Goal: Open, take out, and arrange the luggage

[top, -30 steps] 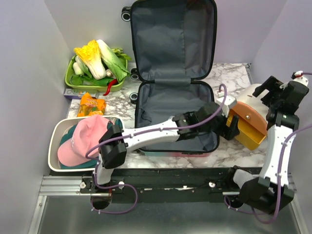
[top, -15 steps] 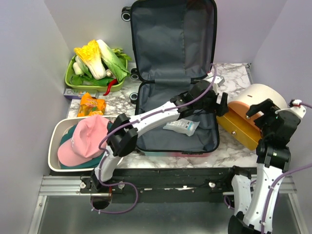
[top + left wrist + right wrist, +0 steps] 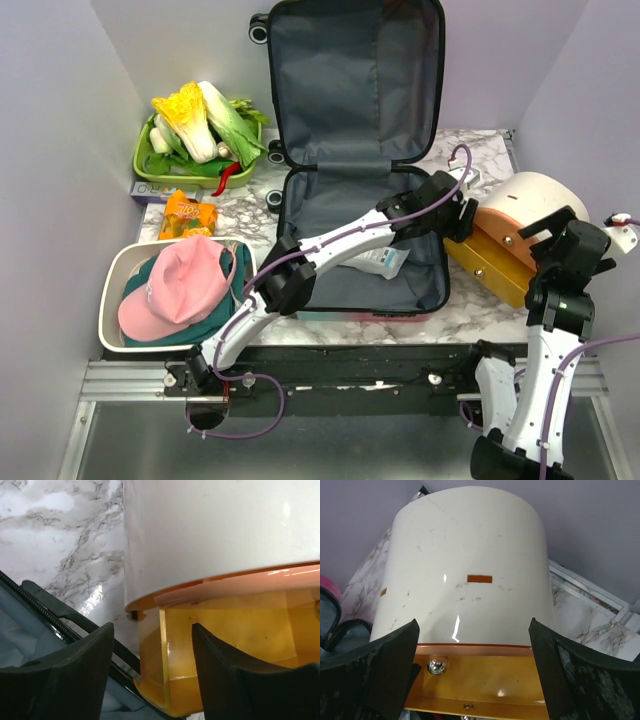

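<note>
- Luggage [image 3: 355, 90] sits mid-table, open: lid propped upright against the back wall, base flat in front of it, grey lining showing in both halves.
- I see one pale flat packet [image 3: 378, 262] lying in the base, near its right side.
- Left arm reaches across the base to its right edge. Left claw [image 3: 462, 218] is just past the rim, at the cream container [image 3: 535, 195].
- Left wrist view: fingers [image 3: 65, 675] spread, with a corner of the container's yellow-orange end [image 3: 180, 645] in the gap. I can't confirm contact.
- The container stands upright right of the luggage, orange end toward the case.
- Right claw [image 3: 547, 224] hangs above the container, fingers spread wide on either side of it and pinching nothing.
- White basin [image 3: 106, 300] at front left holds a pink cap [image 3: 175, 290] on top of something teal.
- Orange snack bag [image 3: 188, 213] lies on the marble table [image 3: 480, 160] between the basin and a green tray [image 3: 145, 165].
- The tray is back left, full of leafy vegetables [image 3: 205, 125].
</note>
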Motion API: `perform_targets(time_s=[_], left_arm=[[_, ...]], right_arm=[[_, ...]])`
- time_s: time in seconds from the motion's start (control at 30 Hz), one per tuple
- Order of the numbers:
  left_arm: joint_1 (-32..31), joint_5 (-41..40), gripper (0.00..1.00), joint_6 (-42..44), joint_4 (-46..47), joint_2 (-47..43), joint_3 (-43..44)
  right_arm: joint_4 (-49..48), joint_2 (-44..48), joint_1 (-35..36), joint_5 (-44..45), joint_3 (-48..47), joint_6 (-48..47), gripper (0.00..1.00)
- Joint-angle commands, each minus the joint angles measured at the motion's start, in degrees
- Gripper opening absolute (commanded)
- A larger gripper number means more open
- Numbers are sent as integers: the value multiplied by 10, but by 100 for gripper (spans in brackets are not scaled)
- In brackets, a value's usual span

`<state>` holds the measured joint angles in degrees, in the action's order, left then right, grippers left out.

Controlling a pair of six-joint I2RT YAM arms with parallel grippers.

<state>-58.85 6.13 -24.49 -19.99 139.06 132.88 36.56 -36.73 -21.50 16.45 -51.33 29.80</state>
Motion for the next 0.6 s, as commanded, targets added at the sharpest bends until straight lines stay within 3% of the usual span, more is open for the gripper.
perform_targets(time_s=[0.0,0.1,0.27,0.57], left_arm=[[1,-42,63,24,-8,-27,-31],[-2,-35,47,24,-15,-21,-25],[-17,-44,15,11,-24,-9,-17],[-42,-50,0,-40,-28,-40,-48]], right_arm=[[-5,1,-7,47,-14,-2,100],[-7,-19,-17,45,-16,0,100],[-25,-65,-66,-32,-6,17,100],[-102,-146,-86,-159,-3,-2,100]])
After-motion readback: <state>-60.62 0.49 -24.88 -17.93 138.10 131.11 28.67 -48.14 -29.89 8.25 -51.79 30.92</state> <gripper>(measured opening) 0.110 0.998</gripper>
